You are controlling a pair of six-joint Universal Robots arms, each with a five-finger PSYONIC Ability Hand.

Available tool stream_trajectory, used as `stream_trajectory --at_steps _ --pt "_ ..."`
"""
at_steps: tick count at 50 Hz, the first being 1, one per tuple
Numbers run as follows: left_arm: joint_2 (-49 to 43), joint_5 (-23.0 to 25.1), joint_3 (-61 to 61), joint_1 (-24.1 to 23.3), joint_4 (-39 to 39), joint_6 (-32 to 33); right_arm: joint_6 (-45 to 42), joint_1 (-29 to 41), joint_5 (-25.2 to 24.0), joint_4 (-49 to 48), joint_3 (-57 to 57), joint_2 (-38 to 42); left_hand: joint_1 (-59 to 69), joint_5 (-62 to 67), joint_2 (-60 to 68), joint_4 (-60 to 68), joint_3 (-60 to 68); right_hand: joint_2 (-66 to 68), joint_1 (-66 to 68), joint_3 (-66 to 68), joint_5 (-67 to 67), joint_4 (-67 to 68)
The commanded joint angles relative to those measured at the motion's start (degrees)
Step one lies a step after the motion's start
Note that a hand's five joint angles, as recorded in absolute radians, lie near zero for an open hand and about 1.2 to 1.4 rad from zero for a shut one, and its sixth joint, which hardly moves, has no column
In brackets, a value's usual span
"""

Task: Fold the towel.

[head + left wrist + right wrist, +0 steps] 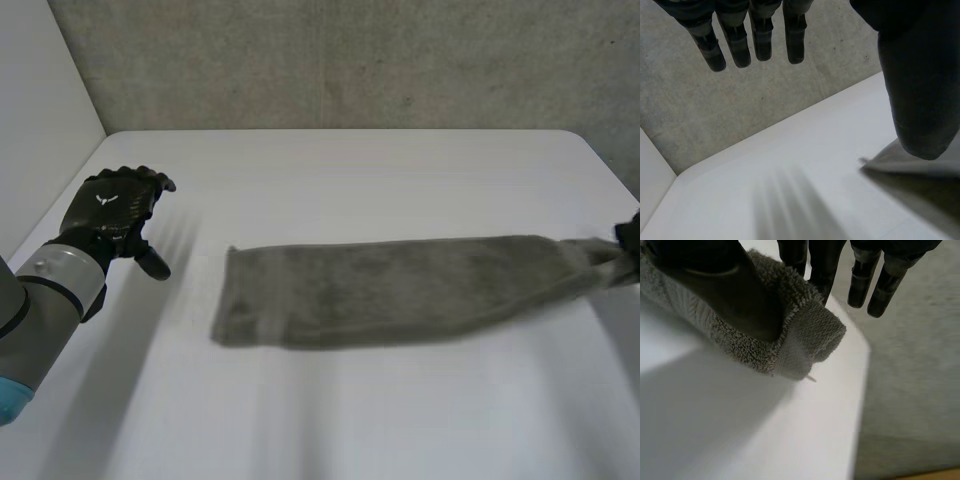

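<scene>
A grey towel (380,290), folded into a long narrow strip, lies across the white table (330,170) from left of centre to the right edge. My right hand (630,235) is at the strip's right end. In the right wrist view its thumb (735,295) presses the towel's end (810,335) against the fingers behind it, so it is shut on the cloth, and that end is lifted slightly. My left hand (115,210) hovers open to the left of the towel, apart from it. Its fingers (740,40) are straight, and the towel's near corner (920,167) lies below its thumb.
A grey concrete wall (330,60) stands behind the table's far edge. A white panel (40,110) closes off the left side. The table's right edge (860,390) runs close beside the held end of the towel.
</scene>
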Motion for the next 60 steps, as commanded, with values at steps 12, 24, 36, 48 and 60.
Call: stream_trajectory --at_steps 12,24,36,48,60 --pt "-0.03 -0.10 0.00 -0.25 0.09 -0.10 -0.39 37.30 5.15 -0.63 -10.88 -6.42 -3.21 -1.49 -2.71 -3.11 -2.78 6.07 5.30 -2.69 3.94 -4.37" --pt "-0.38 -0.36 0.00 -0.34 0.09 -0.10 -5.65 63.92 9.19 -3.44 -23.08 18.07 -3.38 -1.66 -2.87 -3.11 -2.78 6.07 5.30 -2.69 3.94 -4.37" --pt "-0.73 -0.45 1.76 -1.30 0.18 -1.51 1.77 62.19 14.56 -3.44 -20.48 12.43 -3.55 -1.83 -3.04 -3.11 -2.78 -63.93 -64.70 -2.69 -66.06 -4.37" --pt "-3.01 -0.28 10.36 -9.11 0.79 -15.65 32.82 44.36 9.83 -0.73 -3.35 -10.97 -2.37 -0.65 -1.86 -3.11 -2.78 -63.93 -64.70 -2.69 -66.06 -4.37" --pt "-17.08 -0.98 18.63 -21.61 0.27 -16.89 22.22 31.68 6.73 2.80 10.73 -4.84 -1.19 0.53 -0.69 -3.11 -2.78 -63.93 -64.70 -2.69 -66.06 -4.37"
